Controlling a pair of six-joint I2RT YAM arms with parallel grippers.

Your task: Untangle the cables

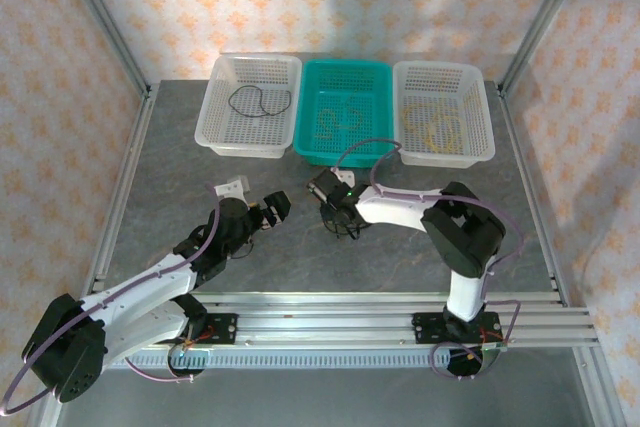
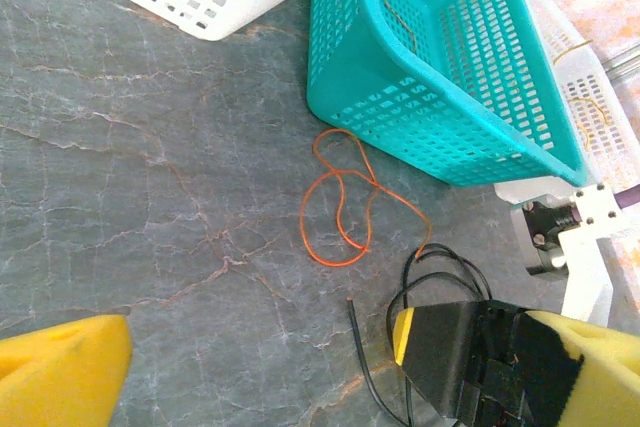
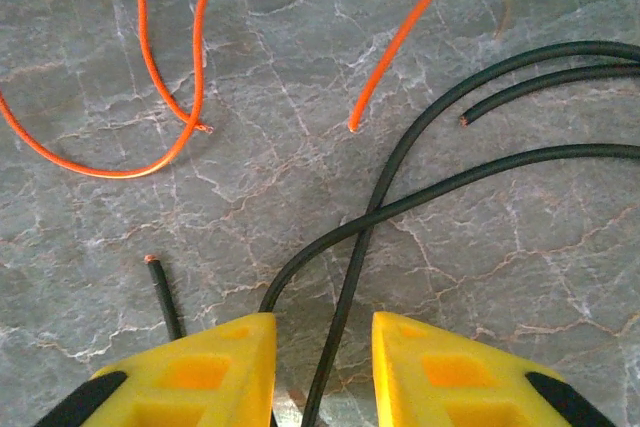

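- A grey, marble-patterned bench (image 1: 170, 187) is seen carrying everything.
- Two black-and-white jointed arms are bolted at its near edge. The left arm (image 1: 150, 292) and the right arm (image 1: 400, 209) are both reached toward the middle.
- Three perforated plastic baskets are lined up side by side along the far edge: a white left basket (image 1: 245, 144), a teal middle basket (image 1: 318, 150) and a white right basket (image 1: 445, 155).
- The yellow-padded left gripper (image 1: 276, 207) is released, its jaws spread wide with nothing between them.
- The yellow-fingered right gripper (image 3: 323, 342) is held parted low over the bench. One black strand passes through a gap wider than itself, so nothing is clenched.
- A thin black cable (image 3: 370, 215) is looped at the bench's middle, crossing over itself just ahead of those fingers.
- A thin orange cable (image 2: 330, 264) is coiled just beside it, toward the teal basket.
- A black cable loop (image 1: 260, 113) is laid in the left basket, a brownish-orange wire (image 1: 330, 122) in the teal one and a yellow coil (image 1: 432, 132) in the right one.
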